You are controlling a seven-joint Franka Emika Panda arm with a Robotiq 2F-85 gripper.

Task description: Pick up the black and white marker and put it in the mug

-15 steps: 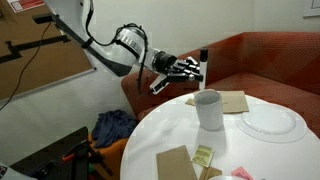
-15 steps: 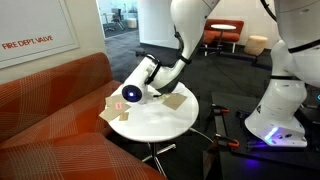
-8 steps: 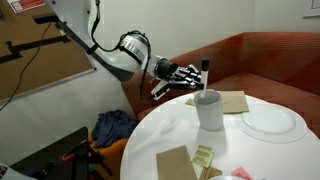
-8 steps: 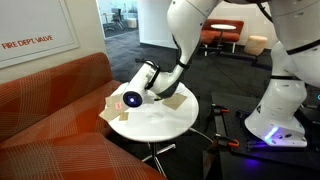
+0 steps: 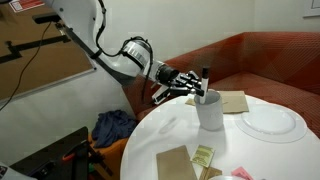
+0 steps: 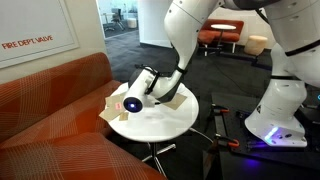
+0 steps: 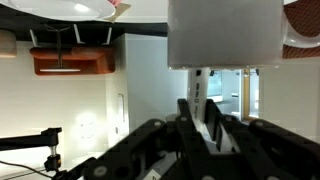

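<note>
My gripper [image 5: 197, 86] is shut on the black and white marker [image 5: 205, 76] and holds it upright, black end up, with its tip in the white mug [image 5: 211, 111] on the round white table [image 5: 158, 128]. In the wrist view, which stands upside down, the marker's white barrel [image 7: 200, 88] sticks out between the fingers [image 7: 186, 112] toward the mug [image 7: 222, 35], its tip hidden inside the mug. In an exterior view the arm's wrist [image 6: 134, 101] hides the gripper, the marker and the mug.
A white plate [image 5: 270, 122] lies beside the mug. Brown napkins [image 5: 233, 101] [image 5: 175, 163] and green packets [image 5: 204, 157] lie on the table. An orange sofa [image 5: 275, 60] stands behind, and a blue cloth lies on an orange seat.
My gripper has moved with the marker straight down, lowering its tip from above the mug into it.
</note>
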